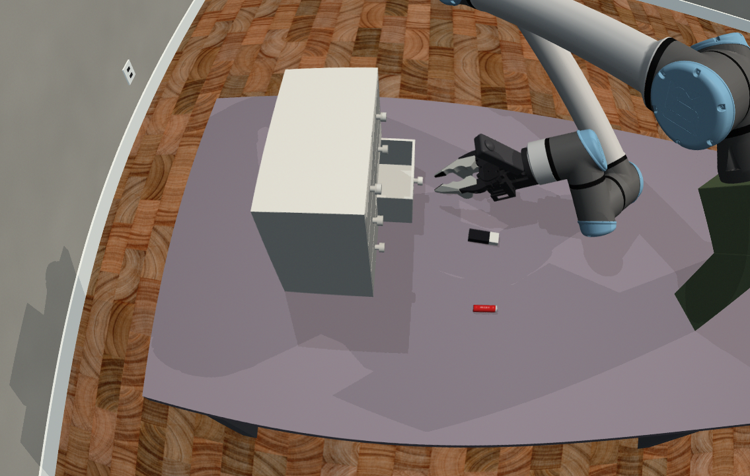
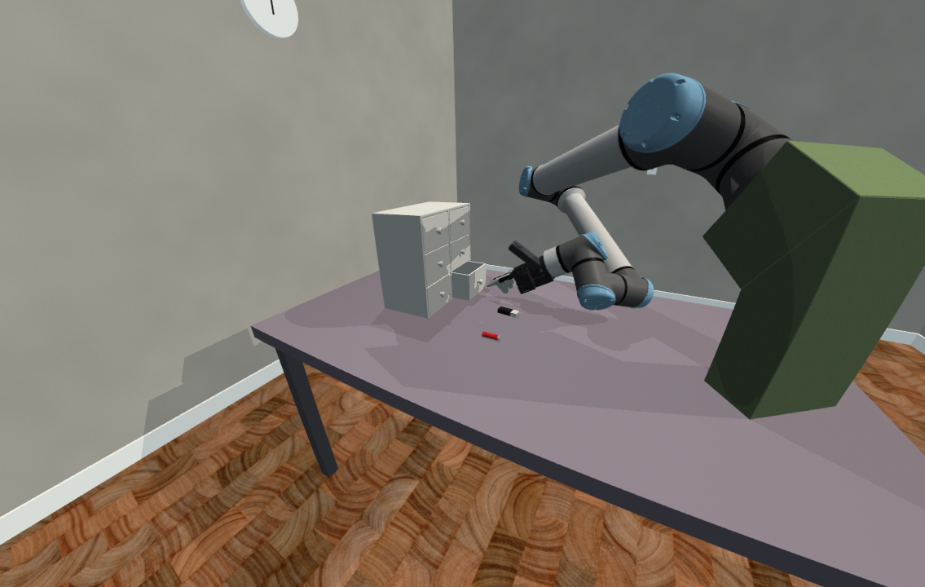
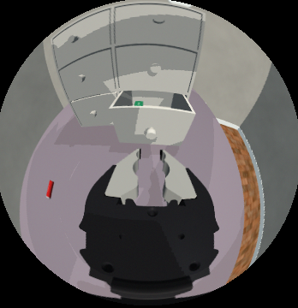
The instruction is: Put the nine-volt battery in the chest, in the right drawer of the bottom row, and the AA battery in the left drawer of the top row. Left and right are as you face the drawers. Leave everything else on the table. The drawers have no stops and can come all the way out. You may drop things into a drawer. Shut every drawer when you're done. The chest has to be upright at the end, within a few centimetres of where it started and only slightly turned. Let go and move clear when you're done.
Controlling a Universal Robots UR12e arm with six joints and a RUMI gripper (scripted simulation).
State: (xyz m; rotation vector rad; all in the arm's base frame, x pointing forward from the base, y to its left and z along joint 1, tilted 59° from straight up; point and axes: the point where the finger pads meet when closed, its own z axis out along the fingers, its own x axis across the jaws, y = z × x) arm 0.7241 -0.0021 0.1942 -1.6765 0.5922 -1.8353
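Note:
The white chest point(image 1: 318, 141) point(image 2: 399, 262) point(image 3: 136, 26) stands upright. Its bottom right drawer point(image 1: 413, 155) point(image 2: 464, 285) point(image 3: 132, 124) is pulled part way out; the other drawers look shut. A small green thing point(image 3: 139, 103) shows inside that drawer in the wrist view; it may be the nine-volt battery, mostly hidden by the drawer front. The red AA battery point(image 1: 484, 308) point(image 2: 490, 335) point(image 3: 50, 189) lies on the table. My gripper point(image 1: 437, 182) point(image 2: 491, 285) point(image 3: 150, 150) is slightly open and empty, its fingertips just in front of the drawer's knob point(image 1: 419, 180) point(image 3: 151, 133), not touching it.
A black and white block point(image 1: 479, 236) point(image 2: 507, 311) lies on the table between the gripper and the AA battery in the top view. The green pedestal point(image 1: 744, 219) point(image 2: 816, 292) carries the arm at the right. Other drawer knobs stick out of the chest front.

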